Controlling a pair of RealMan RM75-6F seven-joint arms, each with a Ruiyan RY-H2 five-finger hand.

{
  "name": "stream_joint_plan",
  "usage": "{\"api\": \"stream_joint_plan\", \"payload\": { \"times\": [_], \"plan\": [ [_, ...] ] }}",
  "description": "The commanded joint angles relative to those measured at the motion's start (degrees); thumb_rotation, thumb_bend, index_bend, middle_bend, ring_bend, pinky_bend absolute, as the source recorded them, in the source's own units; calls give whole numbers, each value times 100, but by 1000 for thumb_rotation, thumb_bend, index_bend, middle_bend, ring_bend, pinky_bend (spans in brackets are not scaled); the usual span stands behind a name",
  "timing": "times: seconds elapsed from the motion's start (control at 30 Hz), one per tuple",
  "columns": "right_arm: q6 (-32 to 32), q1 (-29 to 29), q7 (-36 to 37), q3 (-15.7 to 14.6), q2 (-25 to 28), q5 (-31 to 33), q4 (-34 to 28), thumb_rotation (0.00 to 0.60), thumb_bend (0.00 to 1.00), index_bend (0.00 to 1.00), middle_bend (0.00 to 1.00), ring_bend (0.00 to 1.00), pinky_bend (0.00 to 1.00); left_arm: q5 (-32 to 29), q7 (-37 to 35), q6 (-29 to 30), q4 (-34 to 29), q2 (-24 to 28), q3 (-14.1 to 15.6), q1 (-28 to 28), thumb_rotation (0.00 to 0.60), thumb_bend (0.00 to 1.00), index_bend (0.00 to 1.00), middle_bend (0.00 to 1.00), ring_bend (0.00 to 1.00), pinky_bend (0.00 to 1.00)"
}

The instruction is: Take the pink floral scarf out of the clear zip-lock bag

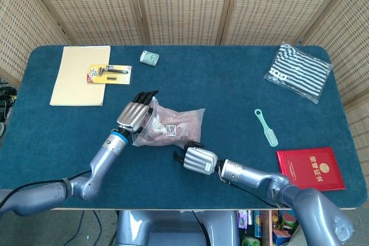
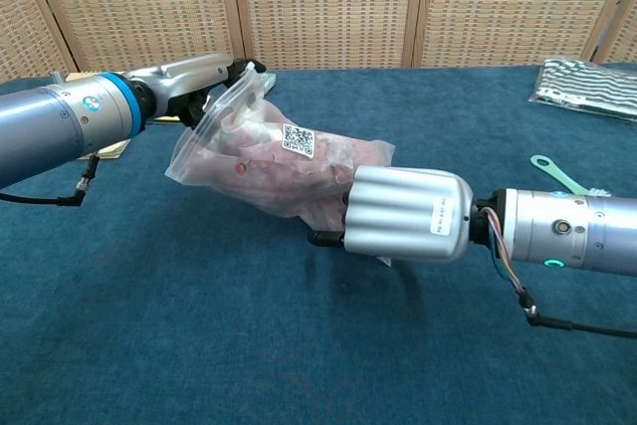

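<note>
Left hand point(image 1: 134, 113) grips the top edge of the clear zip-lock bag point(image 1: 173, 128), fingers closed over its mouth at the bag's 10 o'clock corner; the chest view shows that corner lifted off the blue table point(image 1: 230, 96). Inside the bag sits the pink floral scarf point(image 2: 289, 168), bunched up, with a QR label on the plastic above it. Right hand point(image 2: 406, 214) lies at the bag's 5 o'clock end, fingertips against the plastic; whether it actually clamps the bag I cannot tell. Toward 3 o'clock lie a green comb point(image 1: 266, 127) and a red booklet point(image 1: 310, 169); at 10 o'clock, a tan folder point(image 1: 78, 79).
</note>
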Motion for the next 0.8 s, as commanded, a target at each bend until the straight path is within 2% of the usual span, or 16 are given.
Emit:
{"api": "stream_joint_plan", "payload": {
  "times": [0.03, 0.37, 0.5, 0.8],
  "plan": [
    [-2, 37, 47, -6, -59, 3, 117, 600, 192, 247, 713, 677, 793, -25, -10, -22, 9, -10, 13, -9, 600, 467, 694, 0, 0, 0],
    [-84, 184, 189, 66, -361, 106, 422, 600, 192, 248, 714, 677, 793, -36, 30, -1, 35, -46, 78, -37, 600, 467, 694, 0, 0, 0],
    [-108, 232, 246, 63, -476, 129, 526, 600, 192, 313, 715, 677, 793, -69, 18, -9, 19, -19, 71, -45, 600, 467, 694, 0, 0, 0],
    [-186, 299, 345, 110, -663, 269, 775, 600, 213, 326, 717, 677, 793, -120, -15, -28, -13, 134, 92, -18, 600, 467, 694, 0, 0, 0]
  ]
}}
